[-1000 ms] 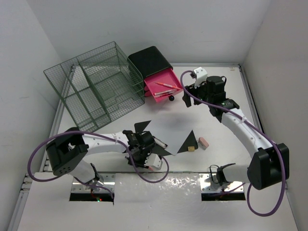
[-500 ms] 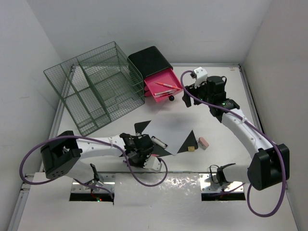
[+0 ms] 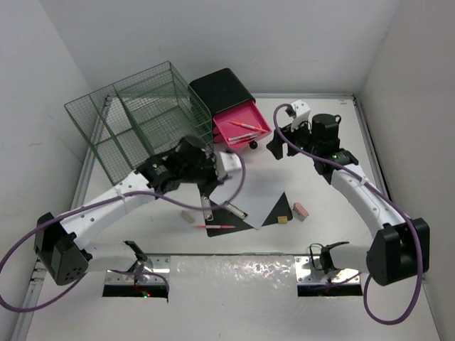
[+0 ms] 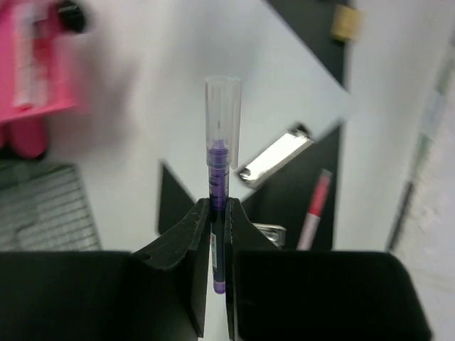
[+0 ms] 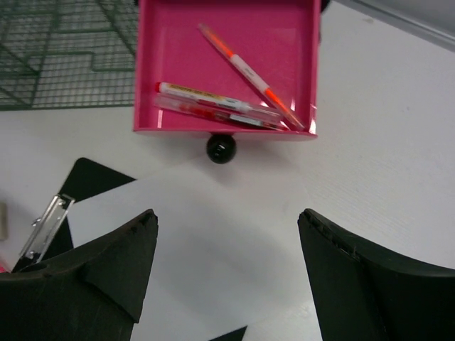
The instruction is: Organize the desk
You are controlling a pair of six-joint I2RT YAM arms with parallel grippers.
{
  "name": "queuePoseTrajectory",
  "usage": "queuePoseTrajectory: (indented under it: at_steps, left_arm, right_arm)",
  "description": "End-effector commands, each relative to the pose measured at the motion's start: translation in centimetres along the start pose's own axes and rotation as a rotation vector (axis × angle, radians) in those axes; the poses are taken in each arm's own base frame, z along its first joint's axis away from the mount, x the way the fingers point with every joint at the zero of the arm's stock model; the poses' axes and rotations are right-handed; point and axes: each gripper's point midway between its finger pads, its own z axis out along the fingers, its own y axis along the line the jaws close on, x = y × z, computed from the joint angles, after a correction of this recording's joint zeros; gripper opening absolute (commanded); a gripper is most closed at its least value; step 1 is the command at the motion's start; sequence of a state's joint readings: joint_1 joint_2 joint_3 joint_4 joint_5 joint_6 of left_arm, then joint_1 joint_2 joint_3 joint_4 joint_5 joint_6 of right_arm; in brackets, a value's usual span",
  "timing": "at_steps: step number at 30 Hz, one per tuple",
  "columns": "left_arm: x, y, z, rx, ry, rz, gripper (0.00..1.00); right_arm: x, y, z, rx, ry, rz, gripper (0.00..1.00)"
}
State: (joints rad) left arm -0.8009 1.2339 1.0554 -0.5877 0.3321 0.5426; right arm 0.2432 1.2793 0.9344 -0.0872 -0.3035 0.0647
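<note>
The desk [image 3: 284,241] lies under both arms, between white walls. The left gripper [image 4: 217,209] is clamped on a purple pen [image 4: 222,142] with a clear cap, held above the clipboard [image 3: 249,192]. The right gripper [image 5: 226,227] hangs with its jaws spread and nothing in them, near the pink drawer [image 5: 178,42]. A red pen [image 3: 217,226] lies by the clipboard's near edge.
</note>
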Motion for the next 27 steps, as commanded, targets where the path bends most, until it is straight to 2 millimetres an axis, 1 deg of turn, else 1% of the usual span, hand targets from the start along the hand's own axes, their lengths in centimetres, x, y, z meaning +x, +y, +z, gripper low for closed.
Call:
queuePoseTrajectory:
  at_steps: [1,2,3,4,5,6,7,8,9,10,11,14,16,18,21,22,25,27]
  left_arm:
    - [-2.5,4.4,-1.5,-0.16,-0.124,-0.153,0.0]
    - [-3.1,5.2,-1.7,-0.187,-0.14,-0.171,0.0]
    - [-3.7,6.0,-2.0,-0.221,-0.159,-0.221,0.0]
    - [-5.1,7.1,-2.8,-0.249,-0.202,-0.24,0.0]
    - [-5.5,7.5,-2.7,-0.251,-0.208,-0.263,0.0]
    - [-5.9,7.6,-2.7,-0.244,-0.221,-0.29,0.0]
    - [-6.5,8.0,-2.7,-0.25,-0.239,-0.3,0.0]
    - [-6.6,8.1,-2.6,-0.251,-0.243,-0.31,0.0]
    - [-6.6,8.2,-2.4,-0.25,-0.247,-0.329,0.0]
    - [-6.6,8.5,-2.3,-0.257,-0.254,-0.338,0.0]
    - [-6.5,8.6,-2.1,-0.255,-0.255,-0.359,0.0]
    - [-6.2,9.5,-2.5,-0.28,-0.265,-0.384,0.0]
    - [-6.1,10.3,-2.9,-0.322,-0.265,-0.385,0.0]
    - [-6.1,10.5,-3.1,-0.335,-0.265,-0.383,0.0]
    - [-6.7,10.4,-3.5,-0.327,-0.28,-0.367,0.0]
    - [-6.8,10.4,-3.5,-0.328,-0.283,-0.367,0.0]
    - [-6.7,10.5,-3.5,-0.331,-0.279,-0.362,0.0]
    - [-6.6,10.1,-3.3,-0.312,-0.275,-0.357,0.0]
  right_arm:
    - [-2.9,2.6,-0.8,-0.136,-0.158,-0.045,0.78]
    - [-2.4,3.1,-0.7,-0.16,-0.164,-0.036,0.78]
    - [-3.7,4.2,-0.8,-0.227,-0.229,-0.019,0.78]
    - [-4.1,5.1,-0.9,-0.275,-0.254,-0.001,0.77]
    - [-4.2,6.0,-0.8,-0.323,-0.273,0.022,0.77]
    - [-6.3,7.0,-1.2,-0.374,-0.354,0.062,0.76]
    - [-6.9,8.1,-1.4,-0.428,-0.379,0.077,0.76]
    - [-7.5,9.8,-1.5,-0.487,-0.401,0.078,0.75]
    - [-8.4,10.9,-1.7,-0.538,-0.434,0.096,0.75]
    - [-8.7,11.9,-1.8,-0.578,-0.44,0.093,0.74]
    - [-8.8,13.5,-1.9,-0.618,-0.442,0.089,0.74]
    - [-8.6,15.5,-1.8,-0.666,-0.428,0.084,0.73]
    - [-8.8,15.9,-2.0,-0.684,-0.437,0.103,0.72]
    - [-8.9,16.2,-2.0,-0.689,-0.436,0.114,0.71]
    - [-8.5,16.7,-1.5,-0.69,-0.424,0.131,0.7]
    - [-8.0,17.0,-1.0,-0.699,-0.406,0.138,0.69]
    - [-8.2,17.2,-0.6,-0.706,-0.411,0.165,0.66]
    - [-8.4,16.9,0.0,-0.691,-0.415,0.19,0.63]
